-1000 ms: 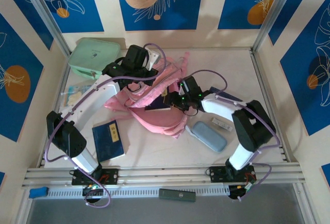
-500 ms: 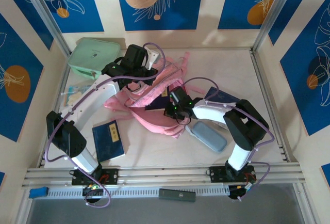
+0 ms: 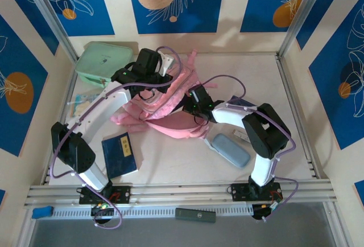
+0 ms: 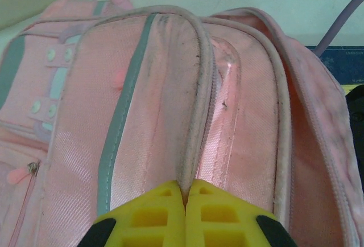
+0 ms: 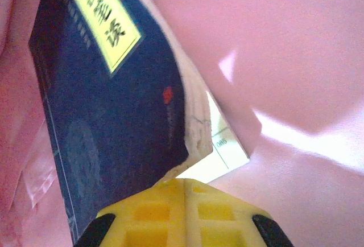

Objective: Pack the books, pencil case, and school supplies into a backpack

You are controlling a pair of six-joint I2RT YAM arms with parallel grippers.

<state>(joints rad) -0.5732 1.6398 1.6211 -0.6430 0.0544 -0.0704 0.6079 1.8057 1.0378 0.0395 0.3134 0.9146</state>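
In the right wrist view the right gripper sits at bottom centre, its yellow fingers pressed together with no gap. The lower corner of a book lies right at their tips. The book runs away from the jaws toward the upper left of that frame, long axis on that diagonal, between the pink walls of the backpack. It is thin and dark navy, with a yellow label of dark characters near its far end and pale page edges along its right side. (Whether the tips nip the corner or only butt against it I cannot tell; they look clenched on nothing.) A push, I judge, should follow that diagonal into the bag.

In the left wrist view the left gripper is clamped on the backpack's zip-edged rim.

From above, the pencil case, a smooth grey-blue oblong slanting toward lower right, lies just beside the right arm, the nearer one. A second book lies flat at lower left, beside the left arm.
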